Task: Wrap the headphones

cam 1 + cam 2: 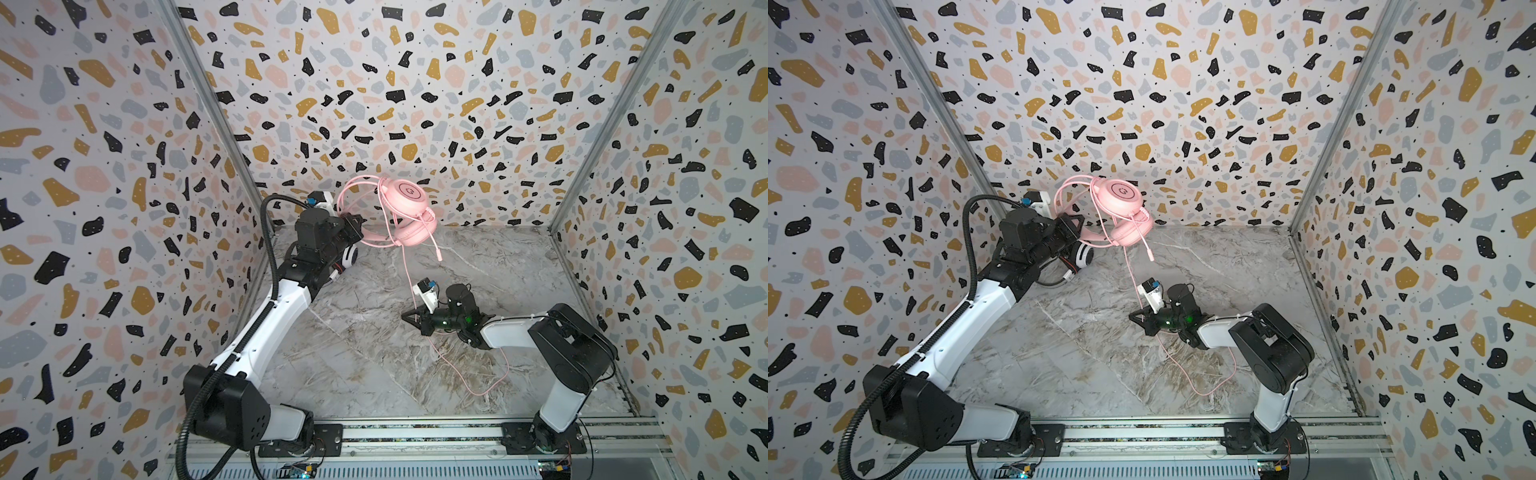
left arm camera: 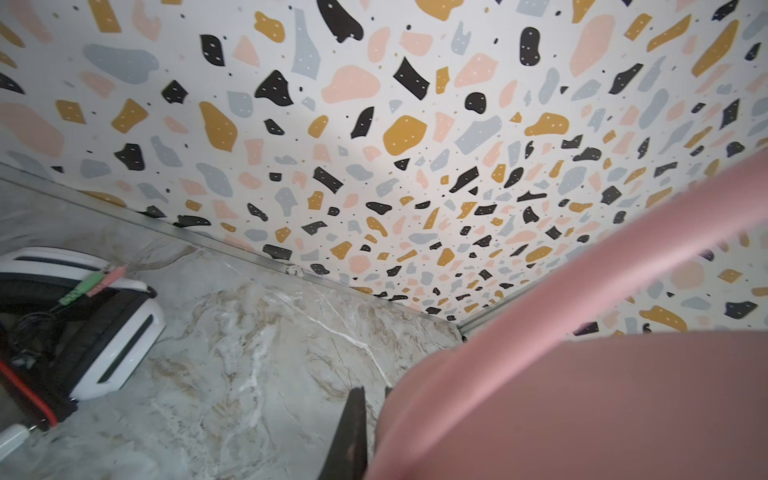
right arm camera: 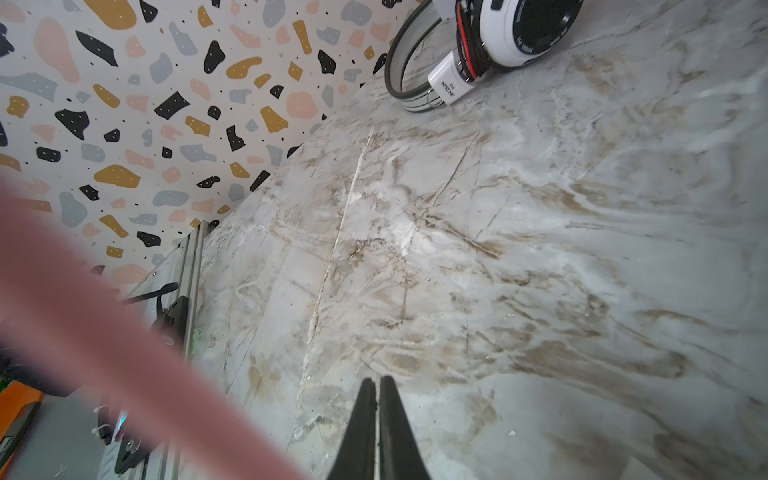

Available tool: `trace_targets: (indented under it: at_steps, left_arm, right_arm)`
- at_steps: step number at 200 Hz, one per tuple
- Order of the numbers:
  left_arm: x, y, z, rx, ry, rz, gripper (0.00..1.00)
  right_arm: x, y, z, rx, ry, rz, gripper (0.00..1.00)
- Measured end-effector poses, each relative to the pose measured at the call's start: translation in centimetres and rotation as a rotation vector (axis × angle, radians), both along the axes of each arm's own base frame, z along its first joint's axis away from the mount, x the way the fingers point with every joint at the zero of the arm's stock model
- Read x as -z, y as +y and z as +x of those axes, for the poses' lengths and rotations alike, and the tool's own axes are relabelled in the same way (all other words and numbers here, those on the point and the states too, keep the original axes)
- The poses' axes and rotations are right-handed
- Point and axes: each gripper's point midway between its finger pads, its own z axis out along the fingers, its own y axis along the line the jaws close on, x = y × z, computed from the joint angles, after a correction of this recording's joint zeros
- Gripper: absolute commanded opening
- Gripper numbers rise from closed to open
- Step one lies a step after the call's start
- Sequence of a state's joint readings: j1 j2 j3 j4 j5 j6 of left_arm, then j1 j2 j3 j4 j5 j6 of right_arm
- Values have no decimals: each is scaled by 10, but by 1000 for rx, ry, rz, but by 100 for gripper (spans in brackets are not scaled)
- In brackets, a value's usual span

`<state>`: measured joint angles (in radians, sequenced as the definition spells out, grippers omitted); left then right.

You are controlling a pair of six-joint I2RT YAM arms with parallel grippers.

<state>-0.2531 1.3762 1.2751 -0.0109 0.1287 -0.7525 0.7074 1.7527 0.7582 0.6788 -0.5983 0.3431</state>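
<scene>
- Evidently for winding, the left pincer (image 1: 355, 225) clamps the all-pink over-ear headset (image 1: 405, 199) aloft by its headband (image 1: 376, 244).
- Right pincer (image 1: 409, 318) sits closed at the thin pink cable (image 1: 490, 382) trailing onto the marble counter (image 1: 353, 374); grip unclear.

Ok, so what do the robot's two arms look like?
The left arm and right arm have white link shells and black joint housings. A black ribbed conduit loops along the left one. The left tool and right tool are black with slim tapering fingers. A green light glows near the right wrist.
</scene>
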Motion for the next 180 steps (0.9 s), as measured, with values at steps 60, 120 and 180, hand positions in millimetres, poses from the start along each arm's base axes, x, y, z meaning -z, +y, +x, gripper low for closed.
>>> trace_targets:
  at_steps: [60, 120, 180]
  left_arm:
    - [8, 24, 1, -102, 9, 47, 0]
    - [37, 39, 2, -166, 55, 139, 0]
    - [60, 75, -2, -346, 131, 255, 0]
  right_arm:
    - [-9, 14, -21, -37, -64, -80, 8]
    - [-1, 26, -49, -81, -137, -200, 8]
    - [3, 41, -94, -163, -240, -286, 8]
